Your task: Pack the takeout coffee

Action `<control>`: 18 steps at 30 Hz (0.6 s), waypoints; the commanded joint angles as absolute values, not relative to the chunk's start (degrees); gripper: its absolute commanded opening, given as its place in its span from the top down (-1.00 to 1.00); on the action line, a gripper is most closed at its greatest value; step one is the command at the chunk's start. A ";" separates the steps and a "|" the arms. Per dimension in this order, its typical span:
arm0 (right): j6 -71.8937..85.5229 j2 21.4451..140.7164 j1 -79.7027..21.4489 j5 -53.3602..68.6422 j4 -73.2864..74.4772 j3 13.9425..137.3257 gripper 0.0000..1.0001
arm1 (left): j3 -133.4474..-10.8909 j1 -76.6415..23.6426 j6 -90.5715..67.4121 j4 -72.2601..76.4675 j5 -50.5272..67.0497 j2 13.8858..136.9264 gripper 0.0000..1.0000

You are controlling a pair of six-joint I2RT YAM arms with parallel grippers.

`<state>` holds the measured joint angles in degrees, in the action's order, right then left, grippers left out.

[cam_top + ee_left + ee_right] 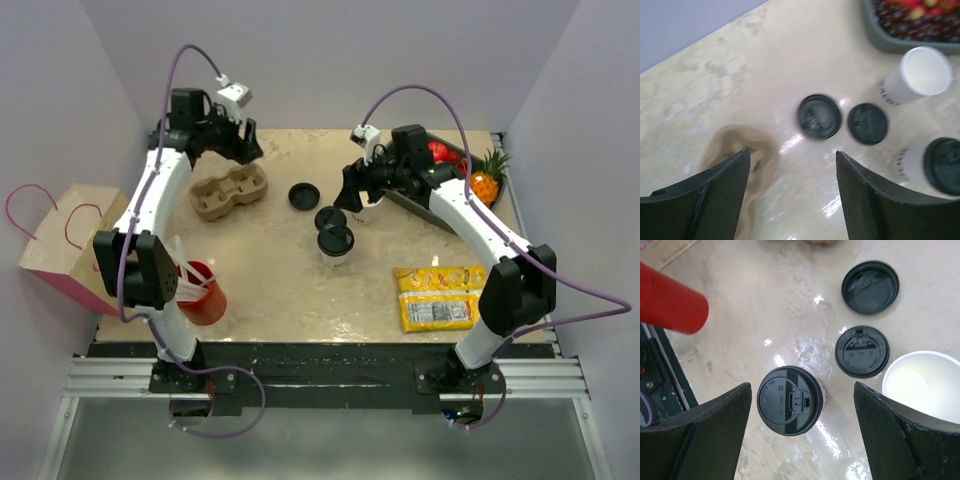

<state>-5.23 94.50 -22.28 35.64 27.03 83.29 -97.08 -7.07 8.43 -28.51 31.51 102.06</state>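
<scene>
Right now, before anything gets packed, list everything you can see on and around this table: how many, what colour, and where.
white paper cup with black plastic lid: one, white and black, centre of the table
loose round black plastic lids: two, black, just behind the lidded cup
lidless white paper cup: one, white, right of the loose lids
moulded cardboard cup carrier: one, brown, far left
red cup: one, red, near left
yellow snack packet: one, yellow, near right
dark tray of fruit: one, grey-green, far right
paper bag: one, tan and pink, at the table's left edge
left gripper: one, black, open, near the carrier
right gripper: one, black, open, above the cups
</scene>
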 commanded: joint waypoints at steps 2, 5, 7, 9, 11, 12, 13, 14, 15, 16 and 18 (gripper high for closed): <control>-2.72 93.87 -22.32 33.22 24.52 86.22 -0.70 | -110.90 -0.62 21.52 -50.96 26.82 110.10 -0.39; -2.64 93.95 -22.32 33.31 24.52 85.17 -0.67 | -117.84 0.00 21.10 -55.89 22.95 115.64 -0.29; -2.55 94.04 -22.33 32.52 25.31 85.17 -0.66 | -118.92 0.00 16.01 -53.90 20.40 116.54 -0.26; -3.60 94.13 -22.33 31.73 26.45 85.69 -0.66 | -117.52 -0.70 14.77 -51.52 16.80 116.19 -0.26; -5.88 94.22 -22.32 31.64 28.65 86.57 -0.65 | -118.73 -0.88 17.12 -52.38 17.65 118.47 -0.24; -7.02 94.39 -22.32 31.90 29.52 86.92 -0.65 | -122.05 -0.97 21.58 -54.82 18.19 119.69 -0.22; -9.64 94.57 -22.32 32.43 31.79 87.36 -0.65 | -124.60 -0.88 24.58 -56.76 19.32 122.49 -0.19; -11.49 95.27 -22.24 33.48 33.30 88.49 -0.64 | -130.37 -0.79 28.35 -59.39 23.16 123.91 -0.16; -13.34 95.62 -22.41 35.66 35.14 89.20 -0.64 | -132.78 -0.79 35.96 -64.55 24.07 125.14 -0.16; -17.10 95.97 -22.33 36.38 39.16 90.08 -0.63 | -134.37 -0.70 38.47 -65.90 23.82 126.46 -0.16; -19.15 96.15 -22.32 35.87 41.65 91.23 -0.61 | -134.30 -0.62 46.70 -69.24 23.82 126.39 -0.16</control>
<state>-10.61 95.39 -22.26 33.54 33.58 87.00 -129.23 -0.67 28.53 -59.13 21.50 126.32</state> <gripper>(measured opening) 0.813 0.581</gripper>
